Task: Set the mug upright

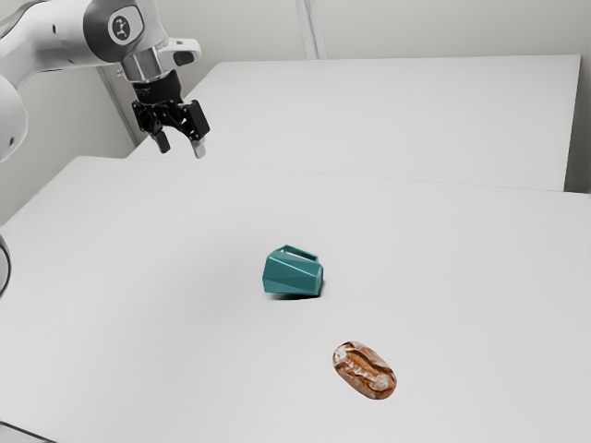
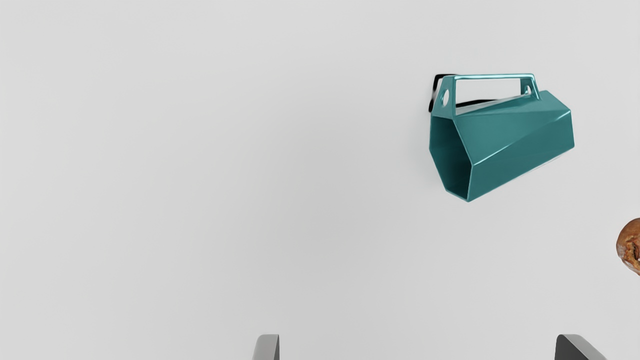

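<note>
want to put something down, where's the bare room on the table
The white table has broad bare patches from the faceted teal mug to the exterior view's left, and from the mug to the far edge. It is tightest between the mug and the crusty brown oval loaf. The open black two-finger claw hangs in the air.

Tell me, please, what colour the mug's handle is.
The handle is teal, best seen in the wrist view.

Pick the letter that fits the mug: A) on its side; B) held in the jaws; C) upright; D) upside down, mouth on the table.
A: the mug lies on the table with its open mouth facing sideways.
</note>
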Controlling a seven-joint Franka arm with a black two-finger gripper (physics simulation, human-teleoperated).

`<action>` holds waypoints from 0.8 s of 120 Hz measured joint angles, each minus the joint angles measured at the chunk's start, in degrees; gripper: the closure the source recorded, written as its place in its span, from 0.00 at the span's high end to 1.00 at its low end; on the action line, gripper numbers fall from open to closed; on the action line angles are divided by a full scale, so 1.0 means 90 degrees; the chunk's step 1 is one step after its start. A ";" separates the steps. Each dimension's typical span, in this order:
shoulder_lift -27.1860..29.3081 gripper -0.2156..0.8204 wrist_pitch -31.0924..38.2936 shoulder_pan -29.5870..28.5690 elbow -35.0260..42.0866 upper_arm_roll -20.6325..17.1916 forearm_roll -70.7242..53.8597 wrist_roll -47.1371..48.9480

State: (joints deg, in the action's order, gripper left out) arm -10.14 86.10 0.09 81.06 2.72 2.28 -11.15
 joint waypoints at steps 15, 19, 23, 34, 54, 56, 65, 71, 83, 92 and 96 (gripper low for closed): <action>0.0003 0.79 -0.0003 0.0001 0.0000 0.0000 0.0003 -0.0007; 0.0006 0.79 -0.0004 0.0000 0.0000 0.0000 0.0002 -0.0009; 0.0008 0.79 -0.0004 0.0000 0.0000 0.0000 0.0003 -0.0010; 0.0013 0.79 -0.0007 0.0001 0.0000 0.0000 0.0006 -0.0018; 0.0075 0.79 -0.0027 0.0002 0.0154 -0.0109 0.0115 -0.0026; 0.0099 0.79 -0.0026 0.0008 0.0220 -0.0119 0.0171 -0.0027; 0.0240 0.79 -0.0005 -0.0055 0.0598 -0.0133 0.0567 -0.0031; 0.0401 0.79 0.0080 -0.0136 0.0996 -0.0131 0.0869 -0.0034; 0.0761 0.79 0.0450 -0.0310 0.1990 -0.0103 0.1551 -0.0049; 0.0885 0.79 0.0798 -0.0410 0.2495 -0.0102 0.1936 -0.0061; 0.0909 0.79 0.0961 -0.0441 0.2676 -0.0104 0.2079 -0.0067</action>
State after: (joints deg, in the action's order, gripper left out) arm -1.96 94.75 -3.87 105.14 1.79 21.00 -11.76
